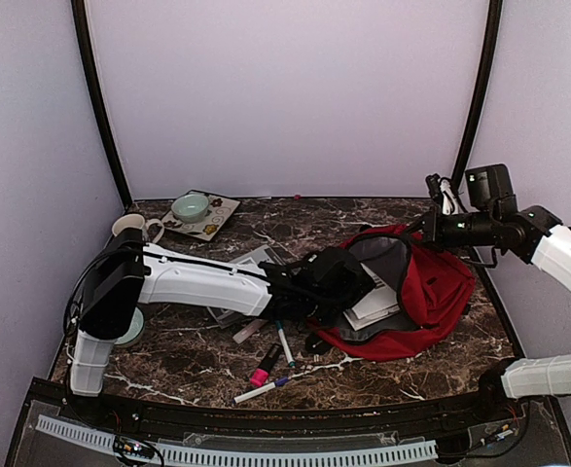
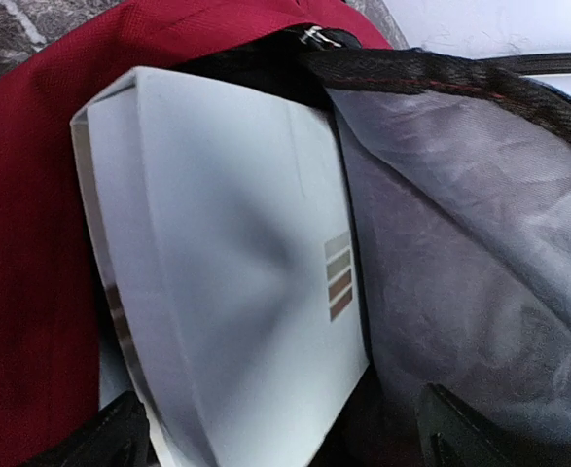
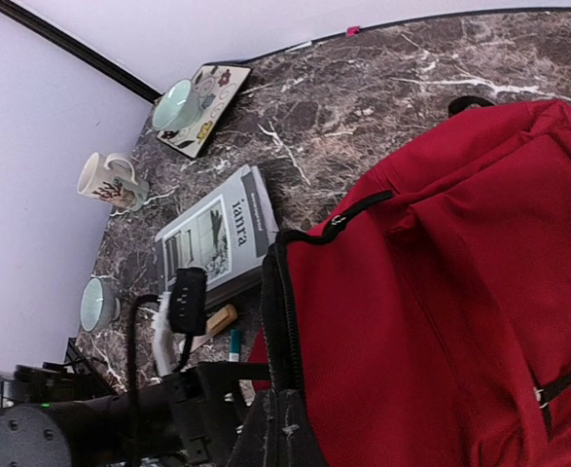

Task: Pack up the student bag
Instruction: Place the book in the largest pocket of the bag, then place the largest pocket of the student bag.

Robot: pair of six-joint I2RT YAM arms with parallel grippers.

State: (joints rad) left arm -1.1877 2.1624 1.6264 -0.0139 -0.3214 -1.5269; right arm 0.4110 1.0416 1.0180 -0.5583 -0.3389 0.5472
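Dark marble table is carrying the red student bag, lying open right of centre. At its raised rim the right gripper is pinching, jaws together. At its mouth the left gripper is hovering, jaws spread wide beside a white booklet sitting inside.

Left tool agape, right tool clamped
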